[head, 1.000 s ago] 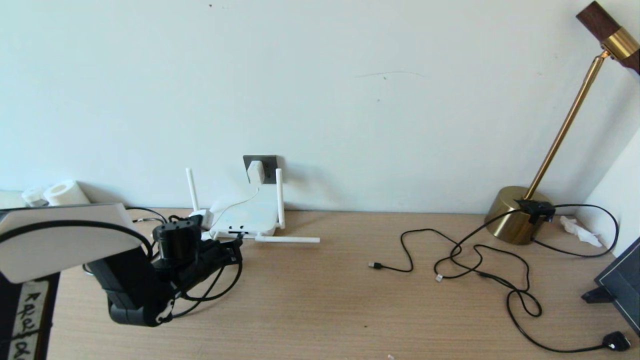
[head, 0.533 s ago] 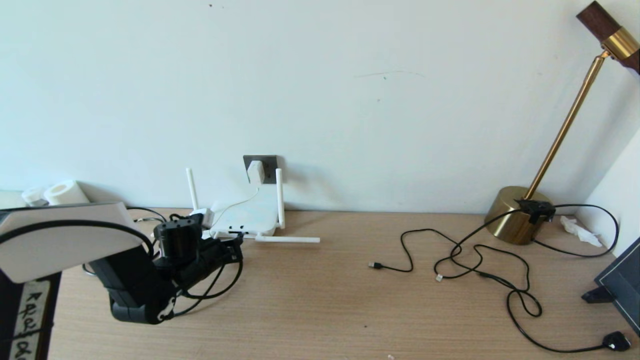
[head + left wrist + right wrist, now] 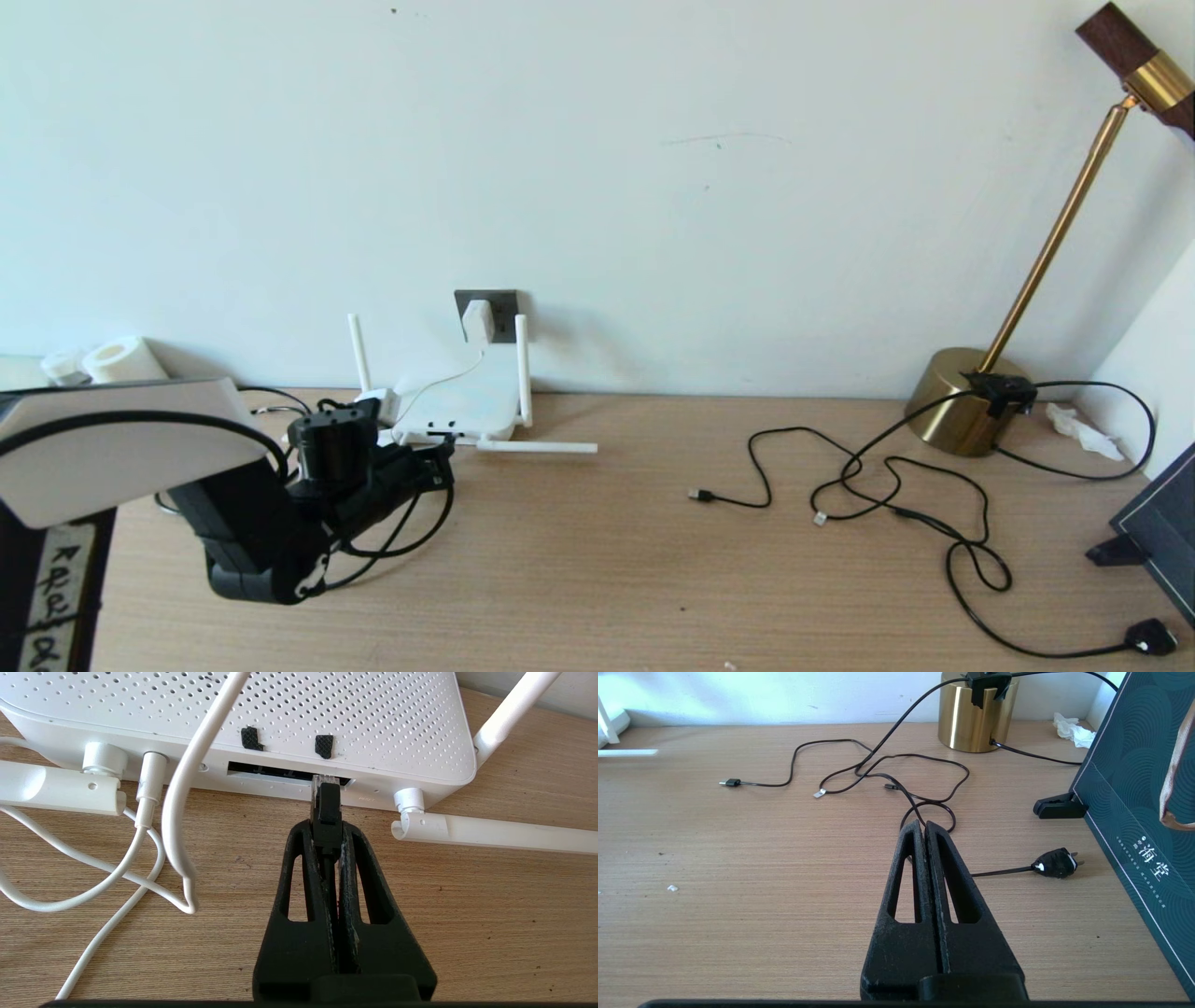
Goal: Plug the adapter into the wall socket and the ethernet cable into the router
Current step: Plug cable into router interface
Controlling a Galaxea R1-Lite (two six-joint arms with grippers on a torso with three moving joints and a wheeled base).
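Barely moved, left gripper (image 3: 327, 833) fingers (image 3: 355, 858) clamping ethernet cable (image 3: 326, 807), tip at router (image 3: 373, 714) port

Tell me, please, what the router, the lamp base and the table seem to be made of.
The router looks like matte white plastic: its shell is moulded, with rows of small vent holes. The lamp base seems to be metal with a brushed brass finish, since it shines and reflects the table. The table shows a fine, even wood grain, possibly laminate or veneer.

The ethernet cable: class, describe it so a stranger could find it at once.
Find the white router below the wall socket. At its port edge, the left gripper pinches the ethernet cable. Unlike the thin white cords beside it, it has a black boot and clear tip.
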